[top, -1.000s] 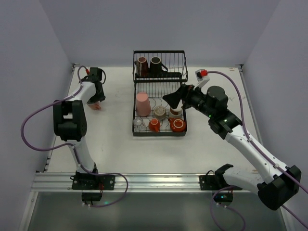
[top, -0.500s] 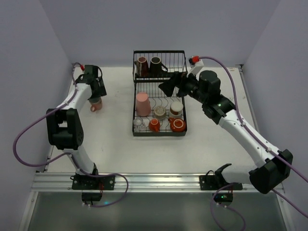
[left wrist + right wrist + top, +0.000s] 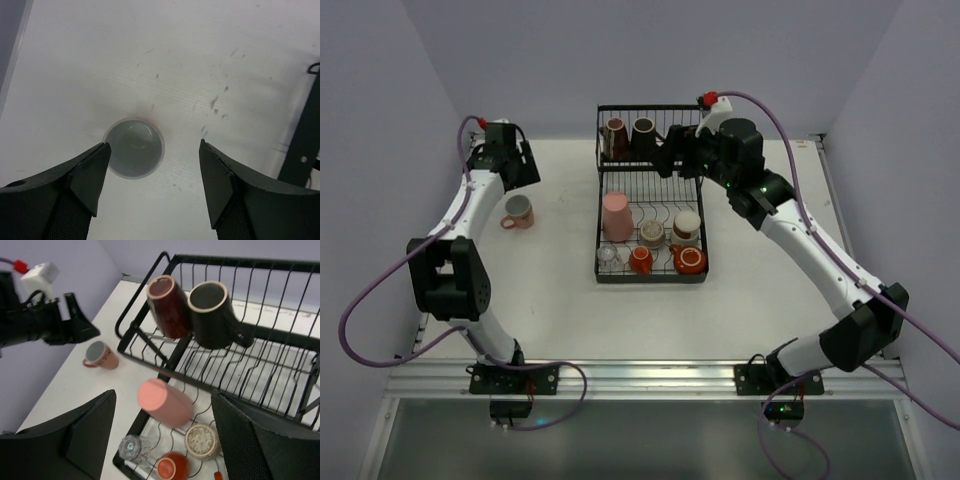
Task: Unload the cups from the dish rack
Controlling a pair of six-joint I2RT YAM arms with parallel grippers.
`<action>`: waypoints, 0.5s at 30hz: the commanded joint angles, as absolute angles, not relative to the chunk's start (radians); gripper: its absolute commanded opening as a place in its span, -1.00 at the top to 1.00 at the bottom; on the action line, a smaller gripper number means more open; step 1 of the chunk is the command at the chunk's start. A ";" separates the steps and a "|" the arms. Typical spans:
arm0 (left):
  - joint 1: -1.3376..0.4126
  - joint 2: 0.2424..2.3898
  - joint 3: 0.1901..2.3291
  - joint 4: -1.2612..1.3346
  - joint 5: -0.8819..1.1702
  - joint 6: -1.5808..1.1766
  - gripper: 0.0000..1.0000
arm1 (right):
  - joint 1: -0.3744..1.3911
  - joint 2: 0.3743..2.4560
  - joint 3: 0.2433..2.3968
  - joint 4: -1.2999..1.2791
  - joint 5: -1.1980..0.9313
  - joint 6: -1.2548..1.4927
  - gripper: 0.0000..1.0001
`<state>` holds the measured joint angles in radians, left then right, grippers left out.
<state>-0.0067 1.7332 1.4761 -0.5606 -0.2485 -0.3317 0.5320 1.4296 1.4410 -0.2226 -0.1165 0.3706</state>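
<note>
The left jaws stand wide apart and hold nothing. In the left wrist view their black fingers (image 3: 85, 175) hang above a small pinkish-brown mug (image 3: 134, 148), which stands upright on the white bench (image 3: 570, 320). Its pale grey inside faces up, and its rim shows just beside the left finger. The top view puts this mug left of the rack and well apart from it, with its handle pointing left.

The right jaws are also spread wide and empty. They hang in the air over the black wire dish rack (image 3: 652, 108), near where the raised rear basket meets the flat lower tray.

In the rear basket a dark red-brown mug (image 3: 167, 305) and a black mug (image 3: 212, 312) lean side by side, closed ends tipped up and toward the near side.

In the lower tray:
- a tall pink tumbler (image 3: 617, 216) sits at the left, closed end up
- a speckled beige cup (image 3: 652, 233) is just right of it
- a cream cup (image 3: 686, 222) is further right
- a clear glass (image 3: 607, 255), a small orange-red cup (image 3: 640, 259) and an orange-red teapot (image 3: 688, 260) line the near edge, from left to right
</note>
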 commanded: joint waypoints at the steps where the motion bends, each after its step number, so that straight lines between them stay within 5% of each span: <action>1: -0.003 1.556 1.462 -0.496 -0.089 -0.362 -0.57 | 0.529 1.533 1.604 -0.270 -0.040 0.258 -0.57; 8: -0.080 1.169 1.102 -0.195 0.370 -0.437 -0.61 | 0.511 1.773 1.851 -0.344 -0.021 0.011 -0.60; 15: -0.104 0.835 0.835 -0.035 0.515 -0.460 -0.80 | 0.476 1.910 1.970 -0.368 -0.120 -0.123 -0.75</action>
